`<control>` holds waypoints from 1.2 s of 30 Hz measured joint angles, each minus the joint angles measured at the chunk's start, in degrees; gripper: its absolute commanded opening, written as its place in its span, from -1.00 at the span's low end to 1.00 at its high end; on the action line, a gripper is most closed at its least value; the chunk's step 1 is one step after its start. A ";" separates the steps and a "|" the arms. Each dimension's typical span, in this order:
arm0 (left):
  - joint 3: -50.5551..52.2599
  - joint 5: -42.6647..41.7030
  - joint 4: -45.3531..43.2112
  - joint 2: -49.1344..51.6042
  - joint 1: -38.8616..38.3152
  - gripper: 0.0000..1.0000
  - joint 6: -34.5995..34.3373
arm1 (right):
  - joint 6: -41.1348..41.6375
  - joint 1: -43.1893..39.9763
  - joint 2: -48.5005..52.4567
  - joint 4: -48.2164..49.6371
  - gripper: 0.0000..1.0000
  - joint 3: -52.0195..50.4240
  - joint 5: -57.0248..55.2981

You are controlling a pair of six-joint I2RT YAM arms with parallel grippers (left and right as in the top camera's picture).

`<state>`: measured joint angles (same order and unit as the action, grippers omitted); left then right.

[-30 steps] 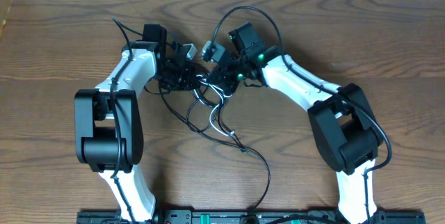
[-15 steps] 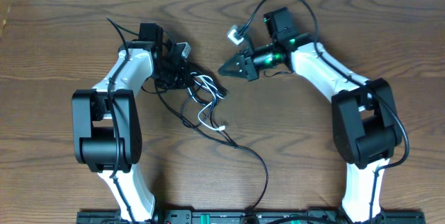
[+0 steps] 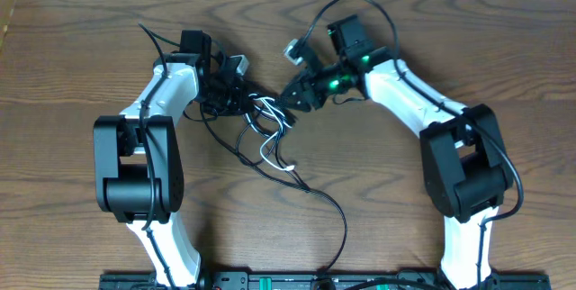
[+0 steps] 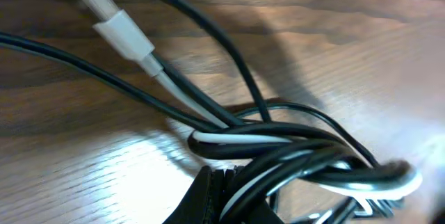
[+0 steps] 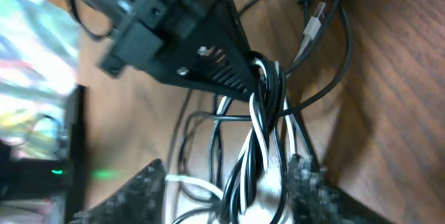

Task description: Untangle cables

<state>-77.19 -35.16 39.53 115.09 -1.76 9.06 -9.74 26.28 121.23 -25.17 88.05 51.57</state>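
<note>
Swinging back in from where it stood half a second earlier, the right arm [image 3: 454, 159] had carried its gripper down and leftward to the tangle again; the left arm [image 3: 144, 159] had hardly shifted.

On the wooden table [image 3: 72, 56] there were two arms and two grippers. The cables [image 3: 270, 132] lay near the middle of the table, between the two grippers. The left gripper [image 3: 236, 98] sat at the knot's left end, clamped tight on the bundle. In the right wrist view its black finger [image 5: 208, 50] pinched the strands where they bunched together.

The right gripper [image 3: 292, 99] was at the knot's right side, just beside it and about as near as the left one. Its fingers [image 5: 306, 179] stood apart, holding nothing. The bundle ran lengthwise between them, from the left gripper toward the right wrist camera. I judged that closing them would pinch across the strands, and that pulling rightward would draw them away from the left grip.

Counted, there was one white cord [image 3: 270, 152]. There looked to be two black cords [image 3: 340, 218], one trailing far toward the near edge, though the loops made the count unsure. Three plugs [image 5: 316, 19] showed beyond the knot in the right wrist view.
</note>
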 measured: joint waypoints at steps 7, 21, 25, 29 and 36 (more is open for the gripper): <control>0.00 -6.58 0.50 0.00 -0.02 -0.85 2.67 | -1.97 5.22 0.00 3.54 0.23 0.00 -13.68; 0.00 -8.44 0.48 0.00 0.00 -0.85 3.21 | -2.86 8.11 -0.02 3.13 -0.98 0.00 -27.63; 0.00 -8.39 0.50 0.00 0.00 -0.85 3.21 | -2.84 8.13 0.00 3.04 -0.98 0.00 -26.95; 0.00 -7.52 0.63 0.00 -0.02 -0.85 3.17 | -2.84 7.61 -0.02 2.12 -0.98 0.00 -23.87; 0.00 -6.29 1.07 0.00 -0.90 -0.85 2.69 | -4.33 5.03 -0.02 -0.70 -0.98 0.00 -14.58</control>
<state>-77.19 -41.45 40.60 115.09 -2.66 11.75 -14.06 31.31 121.21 -25.87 88.05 36.99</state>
